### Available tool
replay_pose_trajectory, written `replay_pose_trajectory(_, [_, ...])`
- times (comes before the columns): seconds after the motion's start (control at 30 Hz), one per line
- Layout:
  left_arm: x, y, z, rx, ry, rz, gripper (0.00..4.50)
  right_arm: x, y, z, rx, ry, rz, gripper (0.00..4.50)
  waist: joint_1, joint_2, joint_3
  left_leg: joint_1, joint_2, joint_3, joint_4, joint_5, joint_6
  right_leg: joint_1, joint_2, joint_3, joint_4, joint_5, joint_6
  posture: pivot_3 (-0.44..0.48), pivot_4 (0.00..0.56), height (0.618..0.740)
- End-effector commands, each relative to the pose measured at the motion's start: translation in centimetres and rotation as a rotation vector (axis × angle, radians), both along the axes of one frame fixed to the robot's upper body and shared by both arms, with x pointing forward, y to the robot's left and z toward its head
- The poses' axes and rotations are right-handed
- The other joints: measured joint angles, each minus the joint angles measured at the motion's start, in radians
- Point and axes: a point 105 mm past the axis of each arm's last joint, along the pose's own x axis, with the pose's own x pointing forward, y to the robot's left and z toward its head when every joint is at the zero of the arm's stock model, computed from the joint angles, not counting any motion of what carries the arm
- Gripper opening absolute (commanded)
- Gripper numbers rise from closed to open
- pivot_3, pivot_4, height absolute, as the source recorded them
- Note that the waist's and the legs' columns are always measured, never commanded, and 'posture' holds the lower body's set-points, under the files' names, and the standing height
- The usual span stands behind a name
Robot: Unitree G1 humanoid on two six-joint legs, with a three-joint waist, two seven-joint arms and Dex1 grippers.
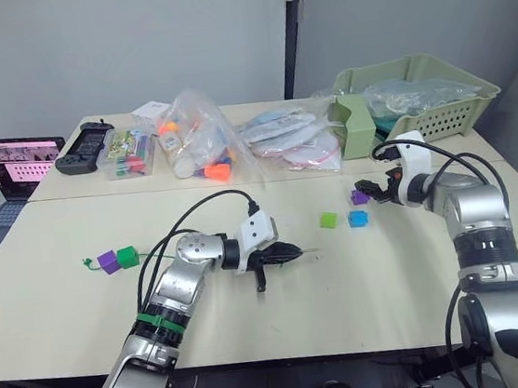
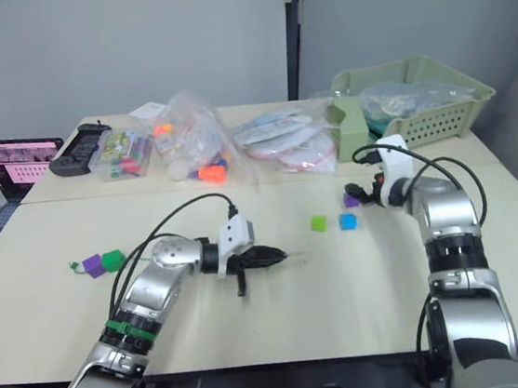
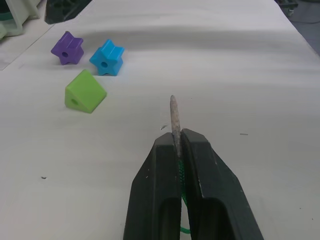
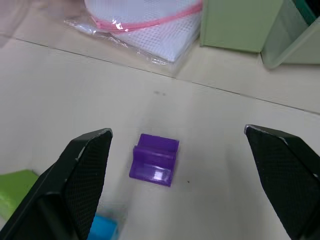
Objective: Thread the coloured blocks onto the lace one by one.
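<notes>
Two threaded blocks sit far out on my left, a purple plastic block (image 1: 108,261) touching a dark green block (image 1: 128,256), both on the thin green lace (image 1: 90,263), well in from the near edge of the pale cream table (image 1: 363,285). Open tabletop runs from them to my left gripper (image 1: 289,252), whose black fingers are clamped together on the lace's stiff greyish tip (image 3: 174,117); the rough tip pokes out past the fingertips. Bare surface lies ahead of it up to three loose blocks: a light green wedge-shaped block (image 3: 84,91), a blue star-shaped block (image 3: 106,57) just beside it, and a second purple block (image 4: 154,159) further right. My right gripper (image 4: 180,150) hangs over that purple block with its textured fingers (image 4: 82,172) spread wide, one either side, not touching it.

Along the back run a seam between two tables, a black handheld controller (image 1: 83,146), clear plastic bags of toys (image 1: 194,136) and a pale green slotted basket (image 1: 431,104). A laptop (image 1: 14,166) stands beyond the left edge, and grey walls close the room.
</notes>
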Motion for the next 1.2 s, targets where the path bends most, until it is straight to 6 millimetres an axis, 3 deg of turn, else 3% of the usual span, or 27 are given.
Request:
replay_pose_trajectory(0.03, [0.0,-0.2,1.0,-0.019,-0.037,-0.012,0.00,0.3,0.3,0.5,-0.002,-0.036,-0.006,4.47,0.000,0.000,0.000,0.000,0.000,0.000,0.000,0.000,0.000,0.000,0.000,0.000,0.000,0.000,0.000,0.000,0.150,0.737])
replay_pose_trajectory(0.47, [-0.1,0.0,1.0,-0.015,-0.041,-0.004,0.00,1.8,0.7,-1.8,-0.007,-0.009,-0.040,4.47,-0.003,0.000,0.000,0.000,0.000,0.000,0.000,0.000,0.000,0.000,0.000,0.000,0.000,0.000,0.000,0.000,0.150,0.737])
replay_pose_trajectory(0.8, [-0.1,0.0,1.0,-0.018,-0.043,-0.003,0.00,2.3,0.7,-2.0,0.001,-0.007,-0.036,1.24,-0.007,0.000,0.000,0.000,0.000,0.000,0.000,0.000,0.000,0.000,0.000,0.000,0.000,0.000,0.000,0.000,0.150,0.737])
replay_pose_trajectory(1.03, [-0.2,-0.2,0.9,-0.022,-0.041,-0.005,0.00,2.1,0.1,0.3,0.043,-0.055,-0.037,1.16,-0.009,0.000,0.000,0.000,0.000,0.000,-0.001,0.000,0.000,0.000,0.000,0.000,0.000,0.000,0.000,0.000,0.150,0.737])
replay_pose_trajectory(1.2, [-0.3,-0.3,0.8,-0.021,-0.036,-0.015,0.00,-0.1,-0.3,2.8,0.064,-0.091,-0.007,1.16,-0.004,0.000,0.000,-0.001,0.000,-0.001,-0.001,0.000,0.000,0.000,0.000,0.000,-0.001,0.000,0.000,0.000,0.150,0.737])
